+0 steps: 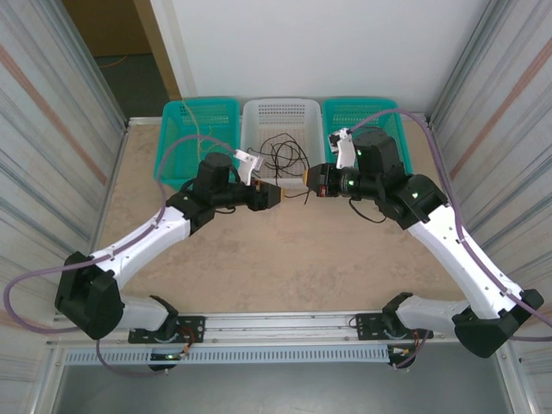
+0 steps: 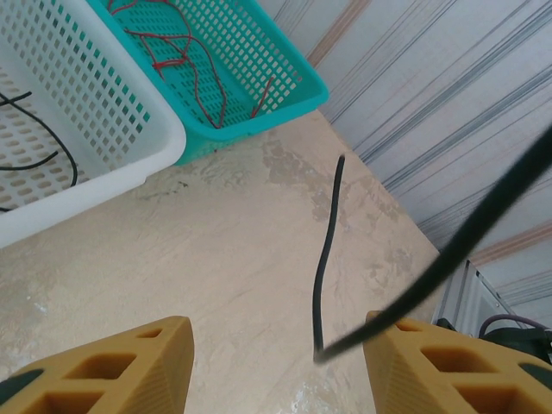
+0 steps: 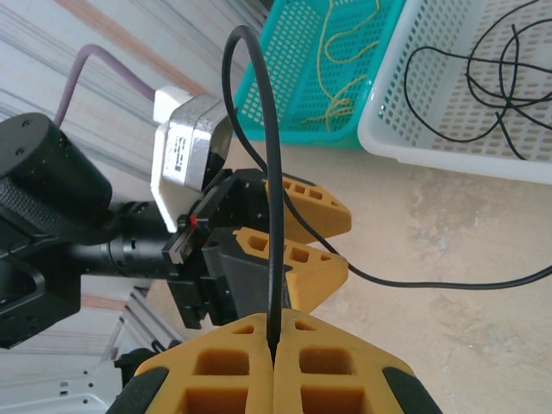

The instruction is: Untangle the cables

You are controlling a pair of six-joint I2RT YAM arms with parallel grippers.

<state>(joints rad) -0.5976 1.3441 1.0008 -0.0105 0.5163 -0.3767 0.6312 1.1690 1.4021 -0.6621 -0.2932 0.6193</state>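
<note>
A thin black cable (image 3: 275, 259) is held up over the beige mottled counter (image 1: 285, 259), toward the middle of its far edge and just in front of the baskets. The right arm's jaws, two blocky yellow fingers (image 3: 216, 371), are pressed together with this cable clamped between them. From the grip, the cable rises and bends over in a tall loop. The left arm's jaws face them closely. Their yellow fingers (image 2: 95, 371) stand apart, with a stretch of black cable hanging in the gap, close to one finger but not gripped. Another length of black cable lies on the counter and runs toward the baskets; whether it is the same strand cannot be told.

Three baskets stand in a row along the far edge. The white perforated plastic basket (image 1: 285, 112) in the centre holds more black cables (image 1: 280, 153), whose loops cross one another. The teal mesh basket at the far left (image 1: 185, 116) holds pale yellow cables (image 3: 341, 65). The teal mesh basket at the far right (image 1: 345, 112) holds red cables (image 2: 185, 65).

The task looks well along, with colours already separated by basket. What seems left is freeing the held black strand and the overlapping black loops.
</note>
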